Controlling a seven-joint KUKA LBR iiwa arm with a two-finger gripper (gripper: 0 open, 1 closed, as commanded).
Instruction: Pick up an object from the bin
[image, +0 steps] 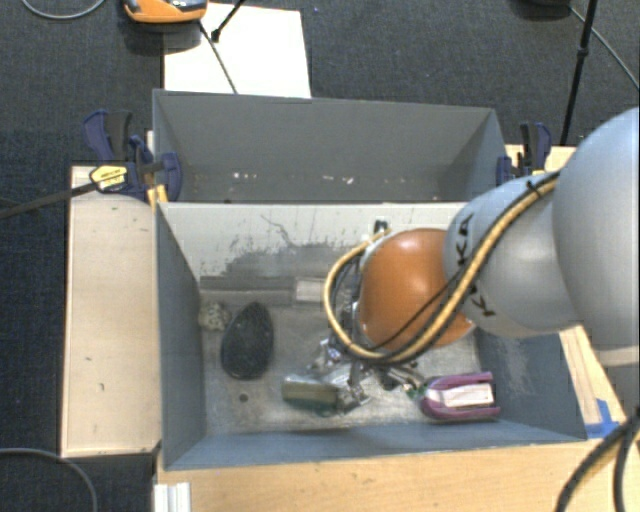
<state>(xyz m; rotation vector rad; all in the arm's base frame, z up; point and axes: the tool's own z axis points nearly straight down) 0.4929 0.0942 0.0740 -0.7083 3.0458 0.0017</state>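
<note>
My gripper (352, 374) is low in the bin's front middle, its metal parts showing under the arm's orange cover. Right at its lower left lies a dull green-grey elongated thing (310, 393) on the bin floor, and the gripper touches or nearly touches that thing's right end. A purple thing with a white label (460, 396) lies just to the gripper's right near the front wall. A black oval lump (247, 340) rests farther left.
A small pale crumpled thing (212, 318) sits by the left wall beside the black lump. A flat grey bar (262, 290) lies along the back of the floor. The arm and its cables cover the bin's right middle.
</note>
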